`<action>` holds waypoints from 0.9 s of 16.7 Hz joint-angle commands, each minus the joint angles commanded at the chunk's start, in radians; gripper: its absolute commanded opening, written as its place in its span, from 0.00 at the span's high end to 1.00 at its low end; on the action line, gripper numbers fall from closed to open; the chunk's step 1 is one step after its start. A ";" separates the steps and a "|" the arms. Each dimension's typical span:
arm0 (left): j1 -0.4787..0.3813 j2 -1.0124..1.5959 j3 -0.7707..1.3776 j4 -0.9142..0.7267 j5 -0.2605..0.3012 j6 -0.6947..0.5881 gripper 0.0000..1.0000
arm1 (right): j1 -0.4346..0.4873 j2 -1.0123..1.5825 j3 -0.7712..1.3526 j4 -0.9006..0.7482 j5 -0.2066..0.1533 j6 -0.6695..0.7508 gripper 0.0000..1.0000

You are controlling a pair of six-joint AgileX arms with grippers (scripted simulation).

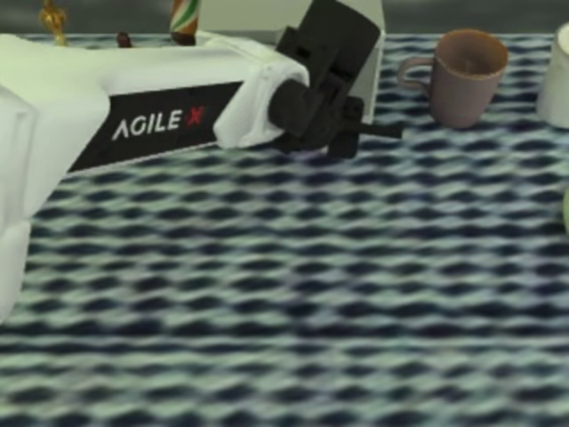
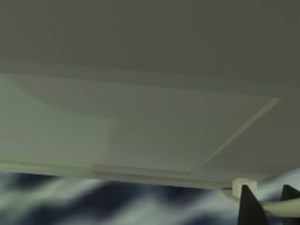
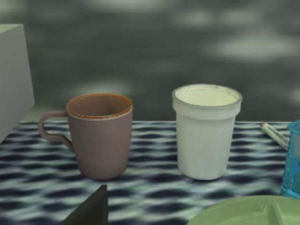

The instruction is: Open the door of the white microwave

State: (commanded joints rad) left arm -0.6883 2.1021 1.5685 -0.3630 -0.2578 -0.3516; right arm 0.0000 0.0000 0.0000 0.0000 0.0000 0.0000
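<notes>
Left arm's right up on the microwave, handle grab looks like the step in hand

So in the top view your left gripper (image 1: 342, 133) is parked against the front of the white microwave (image 1: 378, 36) at the back edge of the table (image 1: 284, 294), w/ most of the box hidden under the arm. Left wrist cam is filled by the door (image 2: 140, 122), window outline showing, and the handle (image 2: 274, 204) sits right by the dark fingertips (image 2: 249, 206). Can't tell if the fingers are closed on it or just straddling, tbh. Imo next move needs a firm pinch on that bar, then a pull that swings in an arc w/ the hinge, not straight back. Brown mug (image 1: 464, 76) is just beside the box, so watch it. Right arm is idle off to the right, its cam facing the mug and a white cup (image 3: 206, 131).
</notes>
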 joint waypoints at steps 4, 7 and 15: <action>0.000 0.000 0.000 0.000 0.000 0.000 1.00 | 0.000 0.000 0.000 0.000 0.000 0.000 0.00; 0.000 0.000 0.000 0.000 0.000 0.000 1.00 | 0.000 0.000 0.000 0.000 0.000 0.000 0.00; 0.004 -0.026 -0.034 0.023 0.026 0.028 1.00 | 0.000 0.000 0.000 0.000 0.000 0.000 0.00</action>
State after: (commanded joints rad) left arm -0.6847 2.0766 1.5346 -0.3396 -0.2322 -0.3231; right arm 0.0000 0.0000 0.0000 0.0000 0.0000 0.0000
